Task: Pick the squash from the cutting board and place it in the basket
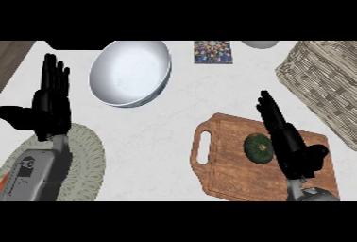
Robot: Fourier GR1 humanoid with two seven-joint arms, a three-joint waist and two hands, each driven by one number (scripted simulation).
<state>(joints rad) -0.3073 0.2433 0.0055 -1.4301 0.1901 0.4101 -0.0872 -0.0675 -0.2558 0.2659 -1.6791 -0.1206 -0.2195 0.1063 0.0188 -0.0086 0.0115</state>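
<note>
A small dark green squash (258,148) lies on the wooden cutting board (230,175) at the lower right. My right hand (291,147) hovers over the board just right of the squash, fingers straight and pointing away from me, holding nothing. The woven basket (322,90) stands tilted at the right edge, beyond the board. At the left, my left hand (50,101) rests open with its fingers up, above a round woven mat (87,156).
A large white bowl (130,72) sits at the back centre-left. A small patterned square box (212,52) stands behind the board, and part of a grey round object (260,44) shows at the top edge. The counter's left edge runs by the left hand.
</note>
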